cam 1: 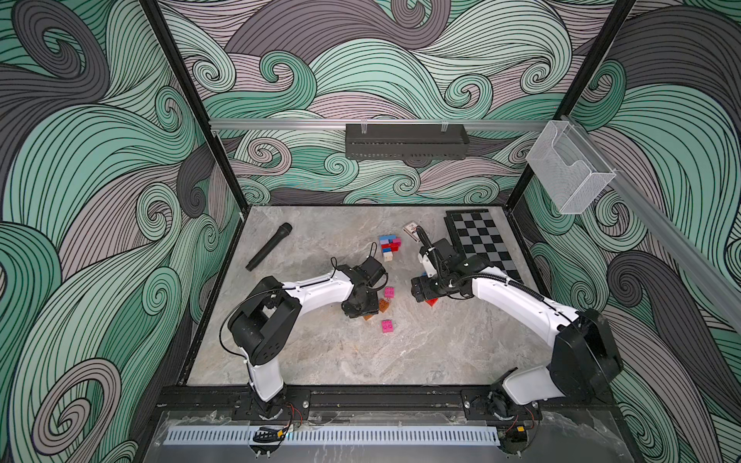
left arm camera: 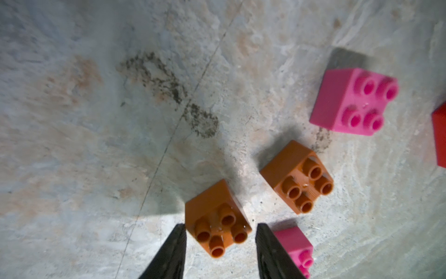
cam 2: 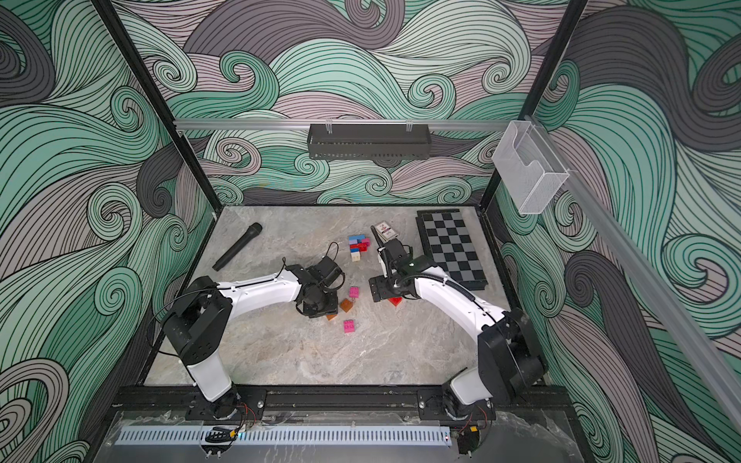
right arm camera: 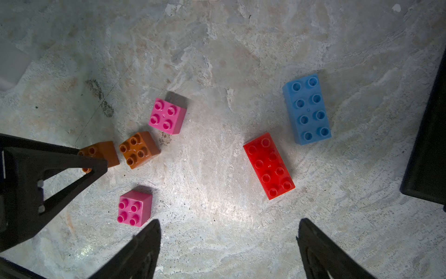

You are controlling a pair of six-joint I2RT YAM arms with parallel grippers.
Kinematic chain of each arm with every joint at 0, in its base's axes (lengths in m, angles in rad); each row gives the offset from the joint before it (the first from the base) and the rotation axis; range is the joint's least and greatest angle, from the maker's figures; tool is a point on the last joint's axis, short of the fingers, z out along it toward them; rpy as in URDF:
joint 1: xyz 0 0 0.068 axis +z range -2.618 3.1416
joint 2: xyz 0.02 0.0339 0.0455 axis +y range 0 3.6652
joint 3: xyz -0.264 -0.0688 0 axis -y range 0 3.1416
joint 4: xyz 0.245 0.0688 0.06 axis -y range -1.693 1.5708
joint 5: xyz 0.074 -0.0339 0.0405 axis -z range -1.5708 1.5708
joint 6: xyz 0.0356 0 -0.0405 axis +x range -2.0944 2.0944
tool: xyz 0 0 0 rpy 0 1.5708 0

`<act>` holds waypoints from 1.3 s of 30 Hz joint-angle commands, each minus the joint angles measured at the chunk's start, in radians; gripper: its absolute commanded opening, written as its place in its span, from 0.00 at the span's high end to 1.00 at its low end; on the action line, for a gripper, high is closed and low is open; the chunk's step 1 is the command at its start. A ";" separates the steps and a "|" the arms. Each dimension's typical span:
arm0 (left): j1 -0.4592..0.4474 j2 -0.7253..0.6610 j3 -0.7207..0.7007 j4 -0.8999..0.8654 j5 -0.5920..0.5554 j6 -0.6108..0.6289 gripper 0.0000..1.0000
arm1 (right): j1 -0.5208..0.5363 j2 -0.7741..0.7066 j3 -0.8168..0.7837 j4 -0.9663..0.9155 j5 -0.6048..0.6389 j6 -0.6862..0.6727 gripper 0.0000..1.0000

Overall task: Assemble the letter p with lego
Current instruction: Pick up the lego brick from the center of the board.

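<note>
In the left wrist view my left gripper is open, its two black fingers on either side of a square orange lego brick on the table; a gap shows on one side. A second orange brick and two pink square bricks lie close by. My right gripper hangs open above bare table, with nothing between its fingers. Ahead of it lie an oblong red brick and an oblong blue brick. A joined cluster of bricks sits further back in both top views.
A boxed card deck and a black-and-grey chessboard lie at the back right, close to the right arm. A black microphone lies at the back left. Patterned walls enclose the table.
</note>
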 commanded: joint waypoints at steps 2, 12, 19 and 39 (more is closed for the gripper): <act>-0.010 0.023 0.019 -0.021 -0.006 -0.014 0.54 | 0.001 -0.014 -0.010 0.007 -0.018 0.008 0.12; -0.010 0.055 0.024 -0.004 -0.003 -0.010 0.55 | 0.001 -0.011 -0.014 0.009 -0.022 0.005 0.12; -0.010 0.103 0.084 -0.026 -0.018 0.039 0.55 | 0.002 -0.012 -0.012 0.010 -0.027 0.004 0.12; -0.010 0.110 0.116 -0.076 -0.062 0.079 0.73 | 0.003 -0.002 -0.012 0.010 -0.034 0.002 0.12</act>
